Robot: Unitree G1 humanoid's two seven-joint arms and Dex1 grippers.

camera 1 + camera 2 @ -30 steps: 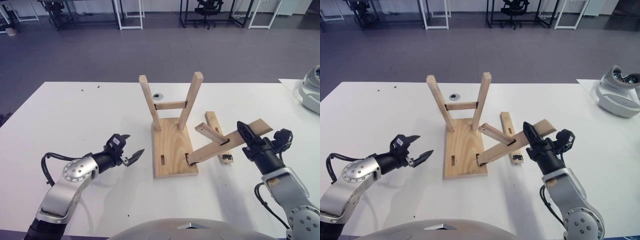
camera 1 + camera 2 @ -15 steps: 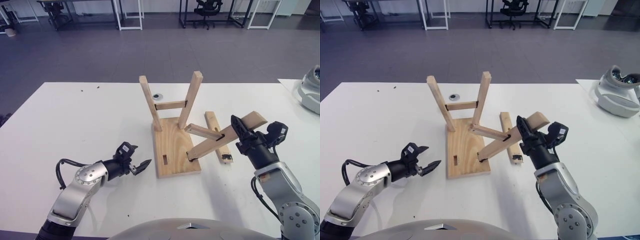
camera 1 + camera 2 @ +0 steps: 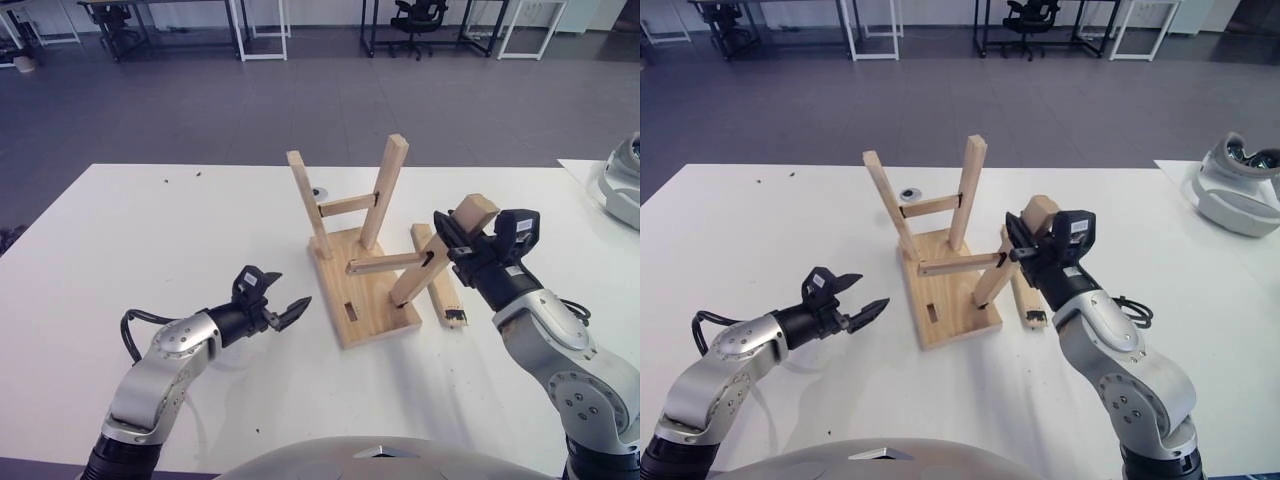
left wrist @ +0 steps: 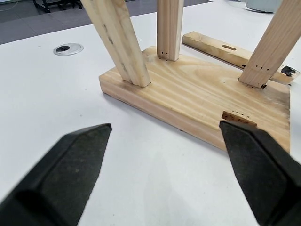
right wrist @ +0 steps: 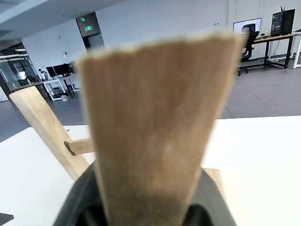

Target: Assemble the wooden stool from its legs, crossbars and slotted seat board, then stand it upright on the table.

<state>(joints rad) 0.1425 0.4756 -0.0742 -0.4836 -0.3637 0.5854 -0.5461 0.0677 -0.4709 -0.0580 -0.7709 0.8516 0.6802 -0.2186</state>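
Now, step: you're seating the third leg [image 3: 418,272] on the seat board [image 3: 378,305], which lies flat on the table [image 3: 150,230].
Right gripper [image 3: 462,232]: clamped round that leg's top.
Left gripper [image 3: 290,288]: spread wide, empty, beside the board.
Next: likely let go of the leg.

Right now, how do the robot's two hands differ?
The left hand is open and empty; the right hand is shut on a wooden leg. The left hand sits low beside the seat board, apart from it; the right hand is higher, holding its leg tilted, foot on the board. Both are black and two-fingered.
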